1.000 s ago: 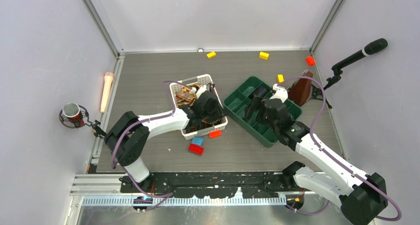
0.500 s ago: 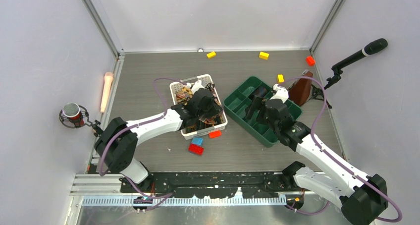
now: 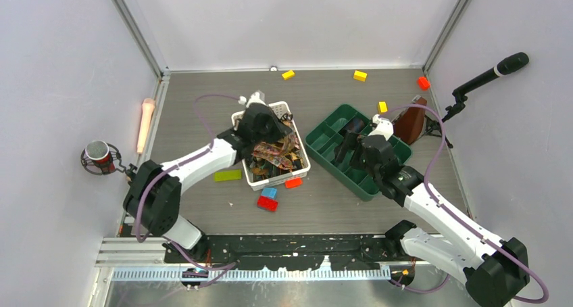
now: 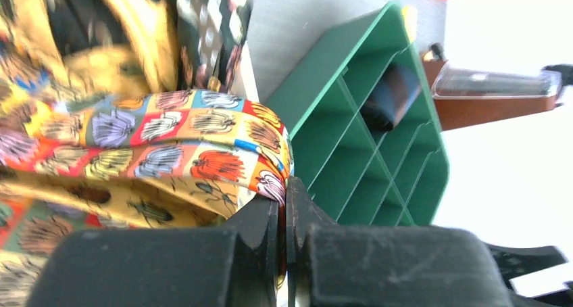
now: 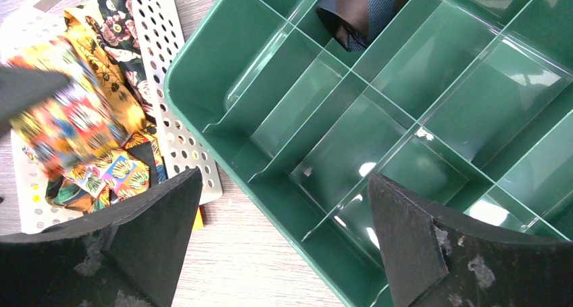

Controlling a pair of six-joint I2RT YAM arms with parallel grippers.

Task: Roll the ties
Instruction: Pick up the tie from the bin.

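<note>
**Ties** (image 3: 276,153): heaped in the white basket (image 3: 279,108), left of centre on the surface (image 3: 196,97). Busy orange, red and dark prints. The strands are folded and cross one another, and I cannot trace any end in the pile.

**Left fingers** (image 4: 267,219): closed right down, pinching a fold of one tie (image 4: 182,161) with orange and yellow squares and an insect print. The wrist view shows the cloth draping away from the pinch over the rest of the heap.

**Right fingers** (image 5: 159,209): spread wide with nothing between them, hanging over the green tray (image 5: 196,84) just beside the basket. One dark rolled tie (image 5: 361,9) sits in a far compartment.

**Handling (judgement):**
- The fabric looks light and limp, with no stiffness of its own, so it will sag on both sides of any grip.
- The weave looks smooth, so it is probably somewhat slippery, and a pinch on a thin fold may creep out under load.
- It is not fragile, though it could snag on the basket's perforated wall.
- The present hold seems to be mid-length, so lifting from here likely drags tangled neighbours along.
- A better hold would be near one end, with the full width flat between the fingers.
- Rolling likely needs the strip laid straight on the surface, with the second fingers pinning or guiding the free length.
</note>
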